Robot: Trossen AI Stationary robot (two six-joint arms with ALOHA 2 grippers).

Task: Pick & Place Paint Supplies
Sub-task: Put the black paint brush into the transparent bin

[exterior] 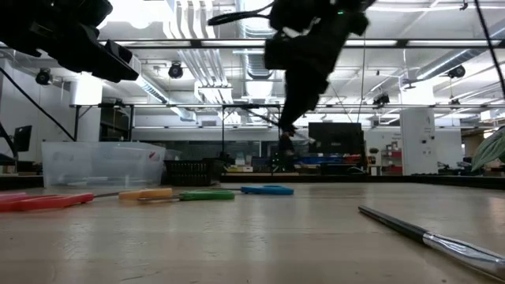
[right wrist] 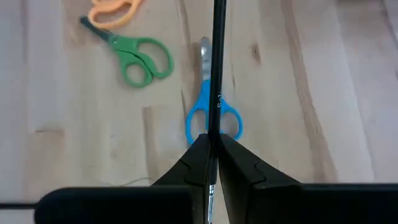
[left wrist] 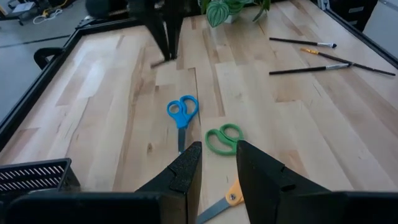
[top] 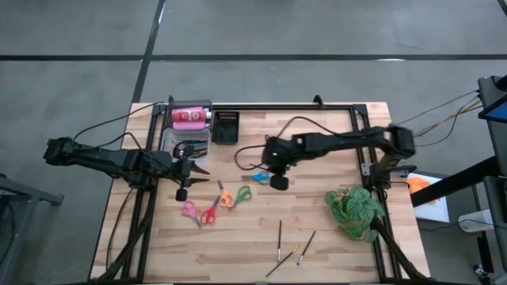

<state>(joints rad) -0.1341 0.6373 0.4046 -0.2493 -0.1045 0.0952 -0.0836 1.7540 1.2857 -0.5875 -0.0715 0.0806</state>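
Note:
My right gripper (right wrist: 211, 138) hangs above the table's middle, shut on a thin black brush (right wrist: 217, 62), just over the blue scissors (right wrist: 196, 124). Green scissors (right wrist: 146, 59) and orange scissors (right wrist: 115, 9) lie flat beside them, with red scissors (top: 210, 215) and pink scissors (top: 190, 210) farther toward the near left. Three more brushes (top: 280, 237) lie near the front edge. A pink bottle (top: 190, 117) sits in the clear tub (top: 178, 138) at the far left. My left gripper (left wrist: 217, 149) waits open by the tub, holding nothing. My right gripper pinches the black brush's shaft (right wrist: 213, 146) between its two fingers, which slant steeply down from above. The brush runs across the fingers and sticks out on both sides of their tips. It hangs below the gripper (exterior: 288, 126), clear of the table.
A green leafy plant (top: 352, 210) stands at the right near corner. A black tray (top: 226, 127) sits beside the clear tub at the far left. A black frame (top: 277, 107) borders the table. Bare wood lies between the scissors and the plant.

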